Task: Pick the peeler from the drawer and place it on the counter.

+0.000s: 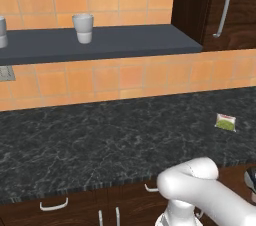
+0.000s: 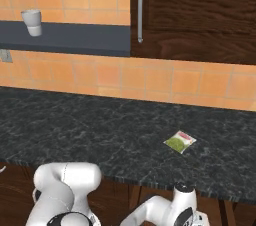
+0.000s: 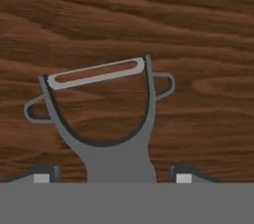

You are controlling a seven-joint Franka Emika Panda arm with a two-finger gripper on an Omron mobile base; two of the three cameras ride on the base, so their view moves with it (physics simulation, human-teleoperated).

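1. Dark brown wood grain, the drawer floor (image 3: 198,29), spreads behind everything in the hand view.
2. On that wood lies the peeler (image 3: 101,119), a grey Y-shaped tool with a pale slotted blade across its top and a small loop sticking out on each side of its fork.
3. Its handle runs down toward the bottom of the hand view, passing between the two finger tips (image 3: 43,174) of the gripper (image 3: 113,177).
4. The jaws stand apart, one tip on either side of the handle with a gap to it on both sides; they do not touch the tool in what can be seen.
5. Whether the peeler's handle is lifted off the wood cannot be told from this angle.
6. In the base views the black, white-veined counter (image 1: 75,145) runs across the middle, with a thick dark edge above brown cabinet fronts with pale handles.
7. A green-and-white packet (image 2: 179,142) lies flat on the counter toward its right side, well apart from the front edge.
8. Orange tiles cover the wall behind, and a blue-grey shelf (image 1: 125,42) carries a white cup (image 1: 83,28).
9. A dark wood wall cabinet (image 2: 200,10) with a long pale handle hangs at the right.
10. The white arm (image 1: 200,190) bends down below the counter's front edge.
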